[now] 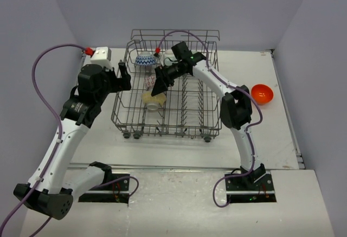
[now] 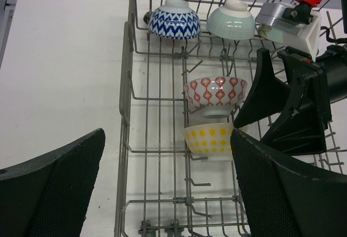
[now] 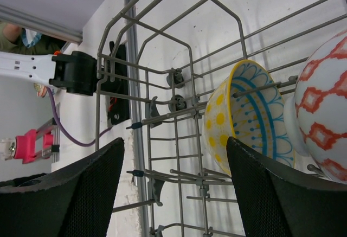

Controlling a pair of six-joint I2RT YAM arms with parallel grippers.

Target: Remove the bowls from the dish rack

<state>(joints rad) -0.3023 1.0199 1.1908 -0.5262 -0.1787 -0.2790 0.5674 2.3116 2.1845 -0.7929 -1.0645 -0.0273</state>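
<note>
The grey wire dish rack (image 1: 200, 126) stands mid-table. In its left half sit a blue-and-white bowl (image 2: 174, 21), a mint bowl (image 2: 232, 21), a red-and-white bowl (image 2: 215, 93) and a cream bowl with yellow dots (image 2: 212, 138), all tipped on the tines. An orange-red bowl (image 1: 262, 93) rests on the table to the right. My right gripper (image 1: 158, 91) reaches down into the rack, open. In the right wrist view its one finger is beside the cream bowl (image 3: 246, 117) and nothing is between the fingers. My left gripper (image 1: 125, 75) hovers open at the rack's left wall.
The rack's tall wire sides (image 2: 128, 85) and upright tines surround my right gripper. The right arm's wrist (image 2: 303, 25) crosses above the rack's back row. White table shows left of the rack (image 2: 65, 74). Grey walls close in the back and sides.
</note>
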